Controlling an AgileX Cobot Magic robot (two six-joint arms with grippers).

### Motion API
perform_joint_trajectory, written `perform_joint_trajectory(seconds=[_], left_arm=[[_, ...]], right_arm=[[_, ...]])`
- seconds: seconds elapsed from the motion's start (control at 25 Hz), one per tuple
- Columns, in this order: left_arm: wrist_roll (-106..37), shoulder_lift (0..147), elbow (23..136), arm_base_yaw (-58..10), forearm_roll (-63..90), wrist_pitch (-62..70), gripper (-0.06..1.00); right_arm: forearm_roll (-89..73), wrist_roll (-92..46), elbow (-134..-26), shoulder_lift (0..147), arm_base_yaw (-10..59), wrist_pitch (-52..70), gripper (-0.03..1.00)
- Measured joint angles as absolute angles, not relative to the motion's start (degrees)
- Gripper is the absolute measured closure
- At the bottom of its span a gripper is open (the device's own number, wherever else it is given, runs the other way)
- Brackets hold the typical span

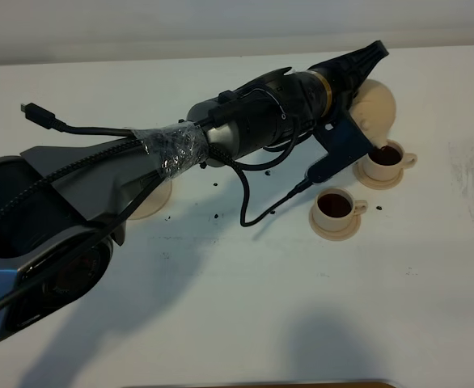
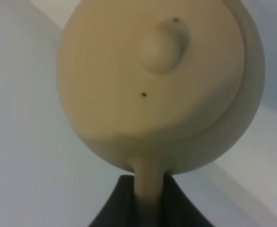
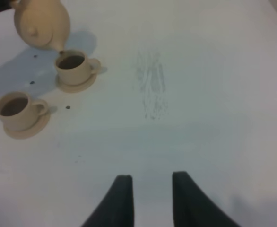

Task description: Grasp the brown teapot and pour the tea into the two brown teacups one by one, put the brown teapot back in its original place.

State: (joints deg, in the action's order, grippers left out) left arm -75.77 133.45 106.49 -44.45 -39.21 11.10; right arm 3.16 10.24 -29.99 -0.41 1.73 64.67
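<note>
Left gripper (image 2: pixel 145 201) clamps the brown teapot (image 1: pixel 376 107) by its handle, tilted at upper right over the far teacup (image 1: pixel 385 158); tip it further and tea spills onto the surface (image 1: pixel 245 307). The near teacup (image 1: pixel 336 208) looks full. Right gripper (image 3: pixel 150 196) hangs narrowly parted, holding nothing. 1 big saucer (image 1: pixel 150 202) waits centre-left.

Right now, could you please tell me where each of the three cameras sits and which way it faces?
Exterior high: mounted above, looking down on the white table; the left arm reaches across to the teapot beside two cups.
Left wrist: on the left arm, facing the teapot's lid close up; the left tool clamps its handle.
Right wrist: on the right arm, facing across the table; the right tool is open and empty.
Shared: teapot in all three; far cup and near cup in two.
</note>
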Motion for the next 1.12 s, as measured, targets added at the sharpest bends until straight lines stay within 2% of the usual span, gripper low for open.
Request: perform_joint_trajectory(seconds=[0.6, 1.12], left_arm=[[-72.2, 129.6, 106.5, -41.7, -23.8, 17.8, 0.86], [-47.1, 126.9, 106.5, -37.1, -2.1, 33.8, 0.86]], right_arm=[[3.2, 10.2, -30.0, -0.4, 1.7, 64.7, 0.75], [3.2, 10.2, -30.0, -0.4, 1.7, 64.7, 0.75]])
